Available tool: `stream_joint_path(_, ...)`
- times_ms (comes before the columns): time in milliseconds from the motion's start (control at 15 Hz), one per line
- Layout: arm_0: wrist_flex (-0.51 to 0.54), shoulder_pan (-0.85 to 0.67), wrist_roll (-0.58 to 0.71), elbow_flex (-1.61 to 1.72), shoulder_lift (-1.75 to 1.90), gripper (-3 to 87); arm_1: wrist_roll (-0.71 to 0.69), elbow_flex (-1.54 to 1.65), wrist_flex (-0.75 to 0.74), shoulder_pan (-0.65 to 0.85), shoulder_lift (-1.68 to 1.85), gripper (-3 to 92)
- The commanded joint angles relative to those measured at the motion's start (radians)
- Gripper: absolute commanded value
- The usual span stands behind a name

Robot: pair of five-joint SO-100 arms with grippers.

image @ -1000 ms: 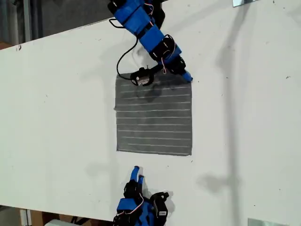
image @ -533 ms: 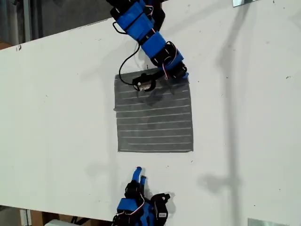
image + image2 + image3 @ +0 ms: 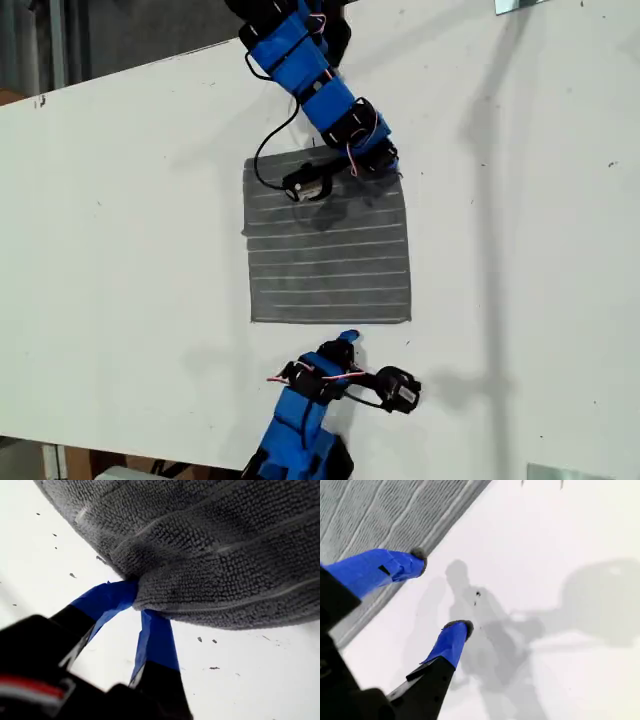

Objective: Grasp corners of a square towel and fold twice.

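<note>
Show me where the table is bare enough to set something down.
Bare table runs wide on both exterior-view sides of the towel. Crowded: the towel's far edge, where my first gripper pinches a corner, and its near edge, where my second gripper hovers open.

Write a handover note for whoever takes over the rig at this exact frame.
My first gripper: shut on a corner of the towel, the far one toward the exterior view's right.
My second gripper: open, above the table by the towel's near edge, one finger over the cloth, gripping nothing.
Towel: flat and unfolded at mid-table.
Done: one corner gripped.
Left: grip a second corner, then both folds.
</note>
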Motion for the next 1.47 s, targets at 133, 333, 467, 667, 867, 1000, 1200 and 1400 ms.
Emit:
stream_joint_path(133,-0.086,0.1,0.005,-0.301,-0.244,28.2,0.003,-0.011,-0.011,-0.006,-0.031,-0.2)
stream_joint_path(333,-0.179,0.118,0.015,-0.301,-0.29,28.4,0.006,-0.011,-0.023,-0.006,-0.043,-0.2)
stream_joint_path(467,-0.273,0.123,0.035,-0.305,-0.334,28.4,0.006,-0.014,-0.026,-0.009,-0.043,-0.2)
stream_joint_path(667,-0.393,0.117,0.06,-0.337,-0.451,12.1,0.012,-0.037,-0.003,-0.02,-0.043,-0.2)
stream_joint_path(867,-0.337,0.13,0.06,-0.468,-0.538,-0.2,0.012,-0.121,0.074,-0.023,-0.06,-0.2)
stream_joint_path(1000,-0.219,0.135,0.029,-0.534,-0.54,-0.2,0.009,-0.195,0.135,-0.018,-0.067,-0.2)
stream_joint_path(1200,-0.083,0.138,0.1,-0.63,-0.522,-0.2,0.017,-0.236,0.186,-0.018,-0.055,-0.2)
stream_joint_path(1400,0.114,0.166,-0.037,-0.699,-0.517,-0.2,0.018,-0.293,0.232,-0.031,-0.032,-0.2)
